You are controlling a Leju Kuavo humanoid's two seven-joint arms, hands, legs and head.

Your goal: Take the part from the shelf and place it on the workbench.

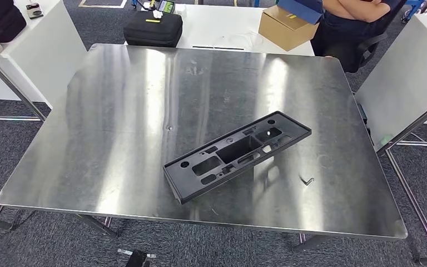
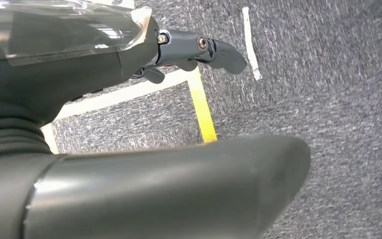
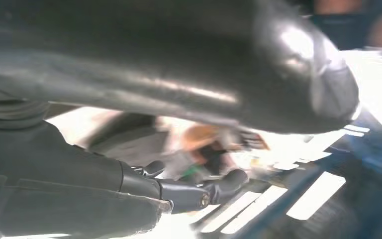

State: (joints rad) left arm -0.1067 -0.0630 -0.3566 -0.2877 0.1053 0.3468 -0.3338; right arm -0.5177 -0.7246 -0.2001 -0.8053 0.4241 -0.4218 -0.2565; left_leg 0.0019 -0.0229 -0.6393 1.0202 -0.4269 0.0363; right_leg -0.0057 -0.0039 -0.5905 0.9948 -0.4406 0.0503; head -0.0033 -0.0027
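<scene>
Head view: part (image 1: 237, 155) lies on workbench (image 1: 117, 128); wrist views: left hand (image 2: 129, 124), right hand (image 3: 129, 149) spread, empty.

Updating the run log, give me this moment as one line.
part: lying flat on workbench | left hand: holds nothing, above the carpet | right hand: holds nothing | placement: looks done

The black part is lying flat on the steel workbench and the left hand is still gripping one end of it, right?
Not quite. The black part does lie flat on the steel workbench, but nothing grips it. The head view shows it alone on the workbench, and the left wrist view shows the left hand empty, over carpet.
</scene>
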